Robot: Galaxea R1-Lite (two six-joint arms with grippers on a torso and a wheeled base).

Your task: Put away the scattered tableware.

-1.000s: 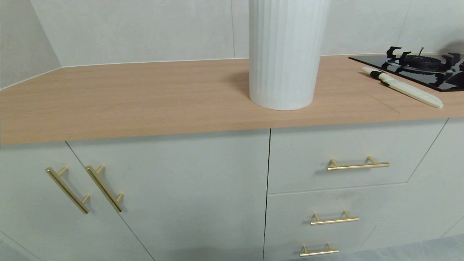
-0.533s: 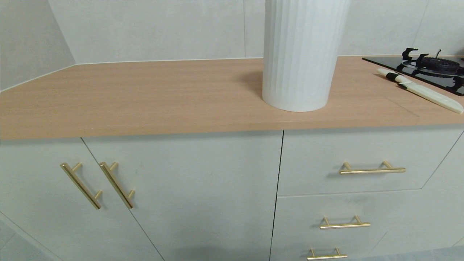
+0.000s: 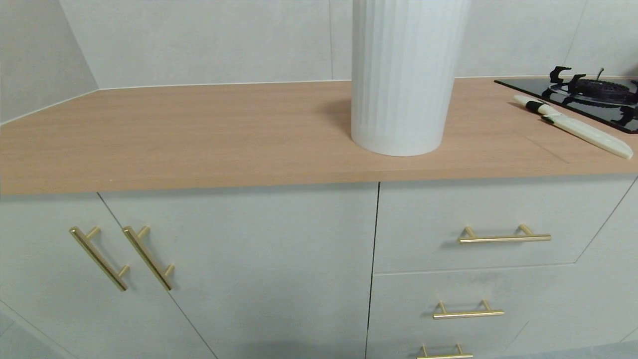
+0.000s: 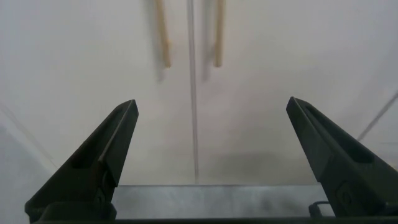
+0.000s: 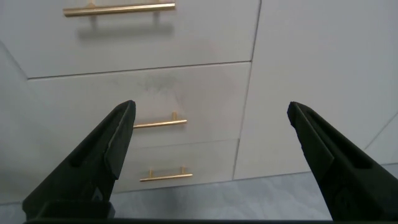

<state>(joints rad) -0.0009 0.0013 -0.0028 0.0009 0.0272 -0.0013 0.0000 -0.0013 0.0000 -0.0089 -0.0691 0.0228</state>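
A: How do the robot's grippers stand?

B: The left gripper [image 4: 211,107] is spread wide. Its two dark fingers [image 4: 106,149] are far apart with nothing between them. The right gripper [image 5: 211,109] is just as wide open and holds nothing.

A: What is in front of each one?

B: The left gripper faces the pale cabinet doors [image 4: 261,112]. The seam between the two doors runs straight ahead of the gap between its fingers. Two gold door handles [image 4: 165,34] flank that seam, clear of the fingertips. The right gripper faces the drawer fronts [image 5: 186,87], with three gold drawer handles [image 5: 160,123] ahead of it, none of them touched.

A: And where is the tableware?

B: A knife [image 3: 573,127], cream with a dark band on its handle, lies flat on the wooden countertop [image 3: 199,134]. It is above the drawers that the right gripper faces and well apart from both grippers, on the right gripper's side. It runs alongside the near edge of the black hob [image 3: 588,99]; whether it touches the hob cannot be told.

A: Is anything else up there?

B: A tall white ribbed container [image 3: 403,75] stands upright on the countertop, roughly above the line where the doors meet the drawers. That puts it higher than both grippers and between their two sides. The knife lies well apart from it.
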